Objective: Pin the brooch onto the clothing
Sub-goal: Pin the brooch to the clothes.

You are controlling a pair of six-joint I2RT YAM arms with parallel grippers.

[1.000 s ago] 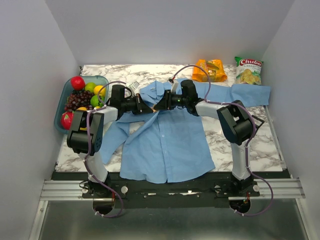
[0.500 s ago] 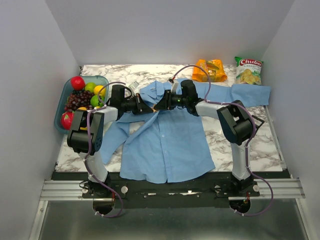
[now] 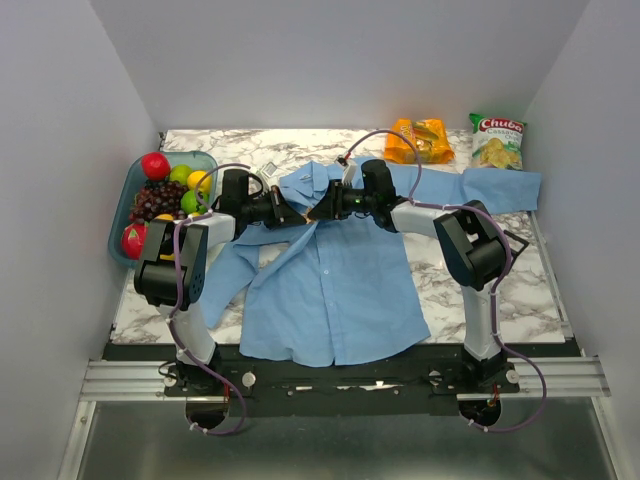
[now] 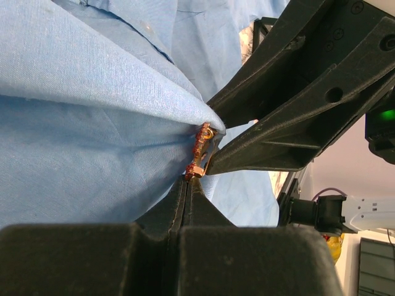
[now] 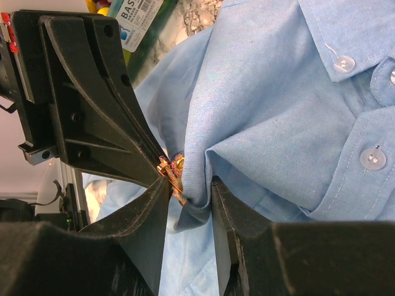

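The light blue shirt [image 3: 340,290] lies spread on the marble table, collar at the far end. Both grippers meet just below the collar. My left gripper [image 3: 298,218] is shut, and the small orange-red and gold brooch [image 4: 200,151] sits right at its tips [image 4: 188,180], against a pulled-up fold of shirt [image 4: 92,92]. My right gripper [image 3: 318,213] is closed on that fold [image 5: 278,111], with the brooch [image 5: 173,169] between its jaws [image 5: 190,188] beside the cloth. The left fingers [image 5: 92,111] come in from the upper left of the right wrist view.
A teal basket [image 3: 125,215] of fruit stands at the left edge. An orange snack bag [image 3: 420,140] and a green chips bag [image 3: 497,140] lie at the back right. The shirt's right sleeve [image 3: 500,190] stretches toward the right edge.
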